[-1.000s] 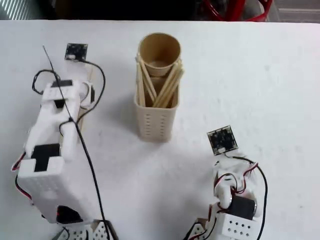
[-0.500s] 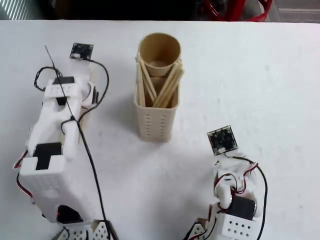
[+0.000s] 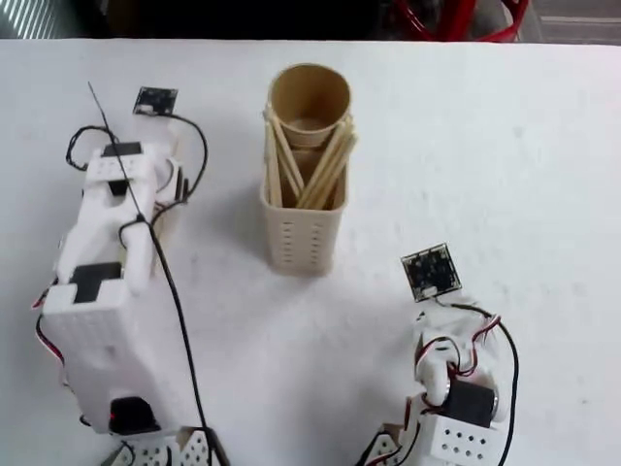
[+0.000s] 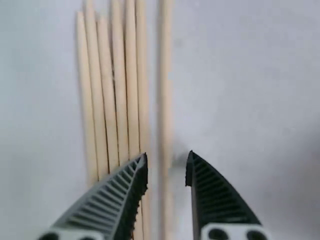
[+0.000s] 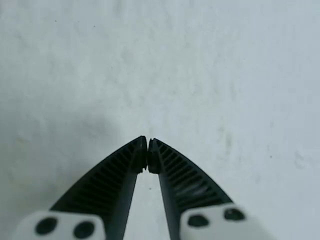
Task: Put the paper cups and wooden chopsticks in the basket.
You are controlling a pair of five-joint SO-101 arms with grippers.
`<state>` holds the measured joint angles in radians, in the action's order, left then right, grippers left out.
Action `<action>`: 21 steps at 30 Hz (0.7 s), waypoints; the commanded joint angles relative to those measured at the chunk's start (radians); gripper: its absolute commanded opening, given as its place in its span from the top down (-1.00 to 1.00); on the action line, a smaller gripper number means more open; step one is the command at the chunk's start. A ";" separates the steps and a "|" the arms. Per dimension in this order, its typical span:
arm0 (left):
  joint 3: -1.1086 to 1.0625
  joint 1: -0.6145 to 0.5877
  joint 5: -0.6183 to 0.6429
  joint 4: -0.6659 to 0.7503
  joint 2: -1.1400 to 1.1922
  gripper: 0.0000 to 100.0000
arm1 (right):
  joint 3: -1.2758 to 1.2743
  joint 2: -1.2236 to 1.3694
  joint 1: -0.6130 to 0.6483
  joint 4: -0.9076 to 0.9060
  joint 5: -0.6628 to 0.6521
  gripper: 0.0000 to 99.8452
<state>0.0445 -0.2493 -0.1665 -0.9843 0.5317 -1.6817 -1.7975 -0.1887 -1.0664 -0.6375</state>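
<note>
White tabletop (image 3: 505, 146) carries the whole scene. Near its left edge we see the left arm (image 3: 102, 243) bent over a row of loose wooden chopsticks (image 4: 112, 75) lying flat, side by side. The left gripper (image 4: 167, 162) hangs low over them with its fingers spread. One separate chopstick (image 4: 165, 75) runs through the gap between the jaws, and we judge this straddle to be the set-up for pinching that single stick rather than the row beside it. Toward the middle of the far edge stands the basket (image 3: 303, 238), upright, holding a paper cup (image 3: 309, 97) and leaning chopsticks (image 3: 330, 170) propped against its walls. Near the near edge, right of centre, sits the right arm (image 3: 451, 388). The right gripper (image 5: 147, 147) points at bare table, fingers pressed together on nothing; we read it as parked clear of the basket.
</note>
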 commanded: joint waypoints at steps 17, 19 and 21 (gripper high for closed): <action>0.086 -0.013 -0.032 -0.048 0.004 0.71 | -0.009 -0.007 0.013 0.001 0.000 0.96; 0.087 -0.001 -0.048 -0.049 0.004 0.71 | -0.009 -0.007 0.013 0.001 0.000 0.96; 0.092 -0.001 -0.052 -0.046 0.002 0.74 | -0.009 -0.007 0.013 0.001 0.000 0.96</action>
<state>0.0875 -0.2723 -0.2018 -1.0273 0.5531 -1.6817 -1.7975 -0.1857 -1.0664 -0.6375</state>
